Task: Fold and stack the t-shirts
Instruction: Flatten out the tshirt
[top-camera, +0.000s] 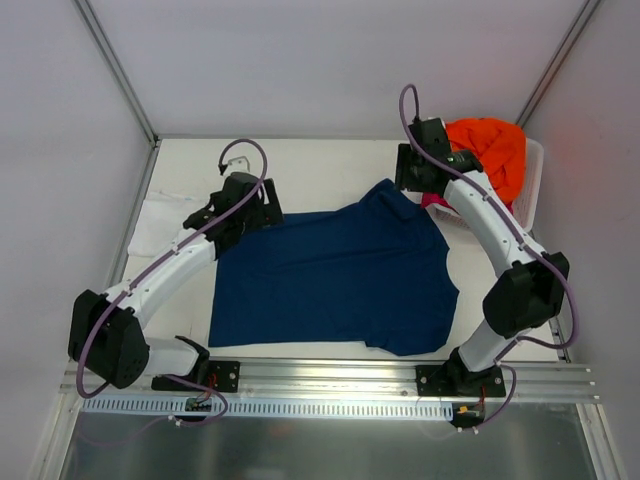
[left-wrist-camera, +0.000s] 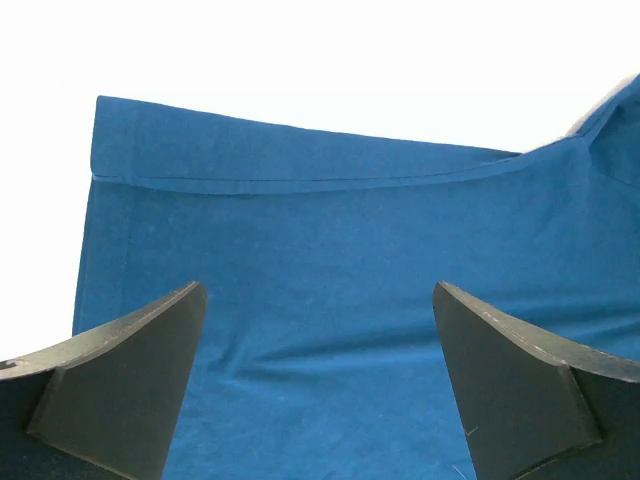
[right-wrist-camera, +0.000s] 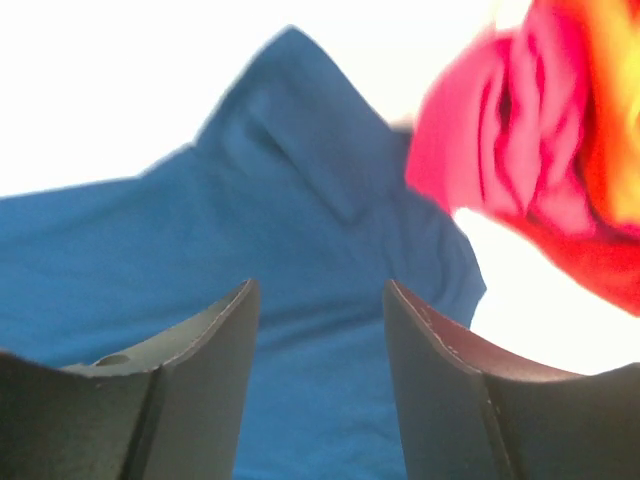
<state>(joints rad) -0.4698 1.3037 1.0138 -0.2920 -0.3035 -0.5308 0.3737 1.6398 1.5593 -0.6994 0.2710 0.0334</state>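
- A navy blue t-shirt (top-camera: 335, 275) lies spread nearly flat in the middle of the white counter (top-camera: 300, 160), between the two arms. One sleeve points toward the far right.
- The left hand (left-wrist-camera: 318, 300) is at the shirt's far left corner. Its two dark fingers (left-wrist-camera: 130, 370) stand wide apart with nothing between them, only blue cloth below. In the left wrist view a stitched hem runs across the cloth beyond the fingertips.
- The left fingertips do not touch the cloth.
- The right hand (right-wrist-camera: 320, 290) is at the shirt's far right, by the raised sleeve. Its fingers are moderately apart, a narrower gap than the left hand's, and they grip nothing. Blue cloth fills the view under them.
- A white slatted basket (top-camera: 530, 190) stands at the far right edge of the counter, just beside the right hand.
- An orange t-shirt (top-camera: 490, 150) is heaped in the basket. A magenta-pink t-shirt (right-wrist-camera: 500, 120) spills over the basket's near left side, close to the navy sleeve.
- A white t-shirt (top-camera: 160, 215) lies at the left edge of the counter, beside the left arm and hard to make out against the white surface.
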